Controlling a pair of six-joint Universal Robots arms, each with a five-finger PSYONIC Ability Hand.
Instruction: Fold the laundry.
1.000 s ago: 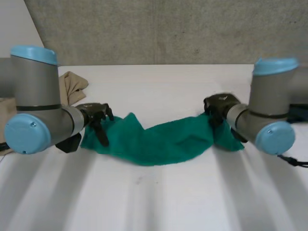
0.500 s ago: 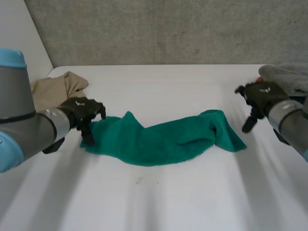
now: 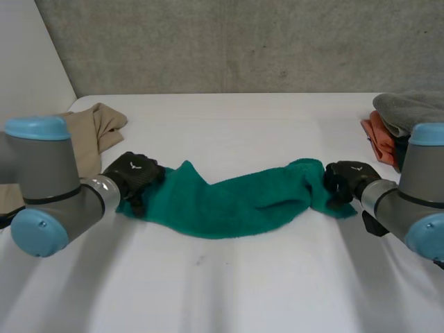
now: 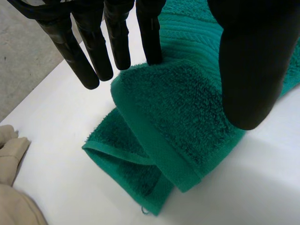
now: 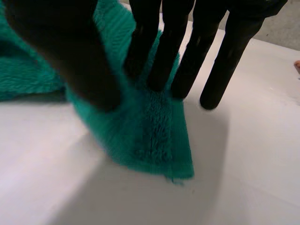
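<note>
Towel (image 3: 229, 201), green and thick, is lying in a crumpled, sagging band across the middle of the tabletop (image 3: 229, 291), not flattened and showing no neat fold. At its left end the left hand (image 3: 135, 173) is hovering. In the left wrist view its fingers (image 4: 117, 42) are hanging straight and spread away from the thumb, with the doubled-over end of the towel sitting between them, unpinched. At the other end the right hand (image 3: 343, 182) is reaching straight fingers (image 5: 187, 61) down onto the towel's corner, thumb held apart and not clamping.

A beige cloth (image 3: 94, 128) is waiting near the left arm, and a grey and orange pile (image 3: 402, 114) near the right. By my reading the folding is barely starting. Both ends are needing a grip, then spreading and folding, and the other pieces are waiting untouched.
</note>
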